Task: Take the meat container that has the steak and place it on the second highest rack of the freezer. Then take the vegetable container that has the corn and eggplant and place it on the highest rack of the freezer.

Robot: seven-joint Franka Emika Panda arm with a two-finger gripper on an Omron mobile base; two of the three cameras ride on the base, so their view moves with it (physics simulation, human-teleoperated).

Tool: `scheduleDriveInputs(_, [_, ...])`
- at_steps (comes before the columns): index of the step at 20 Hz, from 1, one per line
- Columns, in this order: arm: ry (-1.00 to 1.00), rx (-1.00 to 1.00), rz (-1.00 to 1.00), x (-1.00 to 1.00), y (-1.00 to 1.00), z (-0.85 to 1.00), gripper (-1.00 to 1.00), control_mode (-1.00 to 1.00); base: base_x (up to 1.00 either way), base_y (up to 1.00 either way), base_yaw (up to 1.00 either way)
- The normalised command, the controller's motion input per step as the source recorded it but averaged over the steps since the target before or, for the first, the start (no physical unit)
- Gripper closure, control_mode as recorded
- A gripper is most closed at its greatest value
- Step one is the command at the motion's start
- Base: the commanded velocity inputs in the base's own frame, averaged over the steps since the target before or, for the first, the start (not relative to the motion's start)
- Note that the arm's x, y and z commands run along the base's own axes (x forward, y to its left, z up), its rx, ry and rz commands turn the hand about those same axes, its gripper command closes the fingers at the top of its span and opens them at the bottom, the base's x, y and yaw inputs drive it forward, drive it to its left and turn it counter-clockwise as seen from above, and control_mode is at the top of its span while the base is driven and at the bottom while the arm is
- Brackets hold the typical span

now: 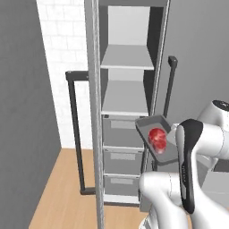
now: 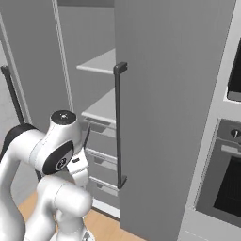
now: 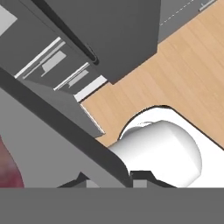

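Note:
The meat container [image 1: 148, 122], a shallow dark grey tray, hangs tilted in the air in front of the open freezer [image 1: 125, 96], level with its top drawer. The red steak [image 1: 157, 137] lies in the middle of the tray. Just above the tray is a pale shelf board [image 1: 125, 99], and another board [image 1: 127, 57] sits higher up. In the hand view my gripper [image 3: 111, 180] is shut on the rim of the meat container [image 3: 52, 144], with a piece of the steak [image 3: 10, 171] at the lower left. In the left base view my own forearm hides the gripper.
The left door stands open and the right door is shut, each with a long dark bar handle [image 1: 74, 129] [image 2: 119, 123]. Grey drawer fronts [image 1: 121, 161] stack under the shelves. An oven [image 2: 226, 174] is built in to the right. Wood floor [image 3: 183, 65] lies below.

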Motion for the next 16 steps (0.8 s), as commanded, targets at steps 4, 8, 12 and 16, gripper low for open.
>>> scheduleDriveInputs(4, [0.00,0.00,0.00,0.00,0.00,0.00,1.00,1.00,0.52,0.20,-0.10])
scheduleDriveInputs(8, [0.00,0.00,0.00,0.00,0.00,0.00,1.00,1.00,0.41,0.26,-0.08])
scheduleDriveInputs(12, [0.00,0.00,0.00,0.00,0.00,0.00,1.00,1.00,0.43,0.30,-0.10])
scheduleDriveInputs(16, [0.00,0.00,0.00,0.00,0.00,0.00,1.00,1.00,0.52,0.18,-0.11])
